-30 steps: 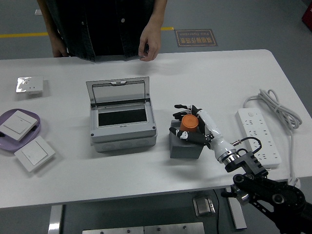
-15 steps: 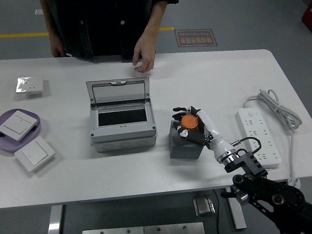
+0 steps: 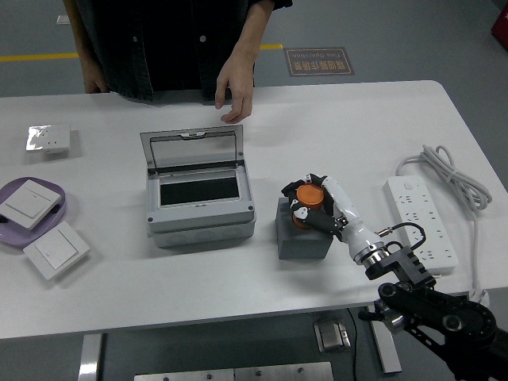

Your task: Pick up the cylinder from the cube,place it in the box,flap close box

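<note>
The right hand point(image 3: 311, 200) reaches in from the lower right with its fingers point(image 3: 295, 187) curled around the orange cylinder point(image 3: 310, 195), gripping it over the top of the grey cube point(image 3: 302, 236). Whether the cylinder touches the cube or sits just above it, I cannot tell. The cube stands just right of the box point(image 3: 200, 193), whose clear lid point(image 3: 191, 148) is tipped up at the back, leaving the dark inside open. Across the white surface point(image 3: 341, 127) a person stands with 1 hand point(image 3: 232, 83) resting fingertips on the far edge. At the left sit a purple tray point(image 3: 59, 201) with a switch point(image 3: 28, 203) on it, a second switch point(image 3: 55, 250) in front, and a wall socket farther back. A power strip point(image 3: 419, 221) with its coiled cable point(image 3: 455, 178) lies at the right.
</note>
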`<state>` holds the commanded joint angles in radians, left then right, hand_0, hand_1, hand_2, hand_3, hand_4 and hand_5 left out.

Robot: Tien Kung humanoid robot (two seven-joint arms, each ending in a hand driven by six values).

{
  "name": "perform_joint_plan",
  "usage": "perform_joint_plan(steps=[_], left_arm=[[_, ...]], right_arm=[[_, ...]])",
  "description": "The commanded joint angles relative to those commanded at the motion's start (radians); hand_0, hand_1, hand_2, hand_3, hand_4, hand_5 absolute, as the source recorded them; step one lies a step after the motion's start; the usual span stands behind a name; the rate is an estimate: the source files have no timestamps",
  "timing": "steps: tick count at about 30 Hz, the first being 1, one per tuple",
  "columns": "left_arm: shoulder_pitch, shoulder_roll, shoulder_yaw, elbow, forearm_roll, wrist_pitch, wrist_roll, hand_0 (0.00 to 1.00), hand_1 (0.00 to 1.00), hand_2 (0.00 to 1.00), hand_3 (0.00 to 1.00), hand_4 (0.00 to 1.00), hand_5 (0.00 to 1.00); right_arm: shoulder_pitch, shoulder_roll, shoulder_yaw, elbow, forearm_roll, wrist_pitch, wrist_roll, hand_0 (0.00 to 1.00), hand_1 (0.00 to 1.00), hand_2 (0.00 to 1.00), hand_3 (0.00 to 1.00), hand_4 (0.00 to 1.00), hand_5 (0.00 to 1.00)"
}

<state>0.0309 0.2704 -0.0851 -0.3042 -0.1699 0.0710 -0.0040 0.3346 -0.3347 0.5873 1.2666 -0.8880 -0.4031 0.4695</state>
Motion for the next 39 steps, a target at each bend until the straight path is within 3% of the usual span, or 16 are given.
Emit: perform_joint_plan(steps=[9, 21, 22, 27, 28, 33, 39], left_arm=[[0.002, 0.0, 0.0, 0.0, -0.004, 0.0, -0.001, 0.614, 0.629, 0.622, 0.662, 0.732, 0.239], [0.006, 0.003, 0.009, 0.002, -0.011, 0.0, -0.001, 0.614, 0.628, 0.624, 0.664, 0.731, 0.243], [0.007, 0.004, 0.01, 0.002, -0.011, 0.0, 0.0, 0.614, 0.628, 0.625, 0.666, 0.735, 0.252], [0.008, 0.006, 0.013, 0.002, -0.012, 0.0, 0.0, 0.614, 0.628, 0.625, 0.666, 0.735, 0.252], [0.008, 0.007, 0.014, 0.002, -0.013, 0.0, 0.0, 0.614, 0.628, 0.625, 0.666, 0.734, 0.255], [0.005, 0.013, 0.017, 0.002, -0.014, 0.0, 0.0, 0.614, 0.628, 0.625, 0.666, 0.734, 0.255], [0.003, 0.017, 0.023, 0.002, -0.016, 0.0, 0.0, 0.614, 0.628, 0.626, 0.667, 0.738, 0.264]], right_arm=[[0.0, -0.001, 0.045, 0.033, 0.013, -0.024, 0.004, 0.576, 0.548, 0.515, 0.397, 0.015, 0.002], [0.062, 0.028, 0.079, 0.233, 0.03, -0.07, -0.067, 0.556, 0.542, 0.501, 0.373, 0.03, 0.002], [0.072, 0.035, 0.077, 0.247, 0.026, -0.073, -0.076, 0.275, 0.332, 0.412, 0.284, 0.002, 0.002], [0.142, 0.067, 0.047, 0.288, -0.028, -0.041, -0.157, 0.275, 0.332, 0.412, 0.284, 0.002, 0.002], [0.158, 0.073, 0.037, 0.29, -0.044, -0.027, -0.176, 0.021, 0.179, 0.366, 0.262, 0.002, 0.002], [0.245, 0.118, -0.027, 0.268, -0.146, 0.031, -0.285, 0.021, 0.179, 0.366, 0.262, 0.002, 0.002], [0.317, 0.164, -0.083, 0.228, -0.301, 0.054, -0.401, 0.002, 0.143, 0.356, 0.252, 0.002, 0.002]])
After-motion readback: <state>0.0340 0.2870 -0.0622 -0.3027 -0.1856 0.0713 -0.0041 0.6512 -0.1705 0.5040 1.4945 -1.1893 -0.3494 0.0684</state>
